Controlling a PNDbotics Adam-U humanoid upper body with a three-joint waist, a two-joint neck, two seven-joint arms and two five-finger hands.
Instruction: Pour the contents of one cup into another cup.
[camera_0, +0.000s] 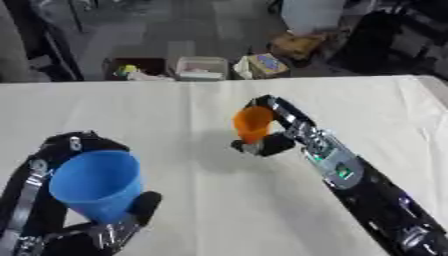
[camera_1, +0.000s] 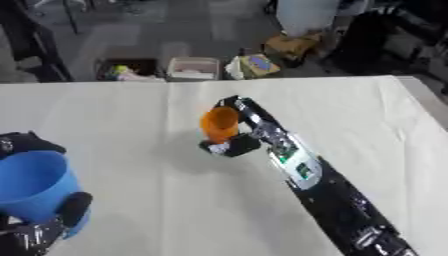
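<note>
Orange cup (camera_0: 253, 123) is above the middle of the white table (camera_0: 210, 210), clasped by the right hand (camera_0: 273, 142) with curled fingers, while the left hand (camera_0: 105, 232) grips a blue cup (camera_0: 96, 184) nearer the table's front left edge.

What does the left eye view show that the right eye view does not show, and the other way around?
Only the left eye view shows the whole blue cup with the left robot hand wrapped round it; in the right eye view this cup is cut off at the left edge. Only the right eye view shows more of the table to the right of the right arm. Both views share the orange cup held in the right robot hand above the white table, and the boxes on the floor beyond its far edge.
</note>
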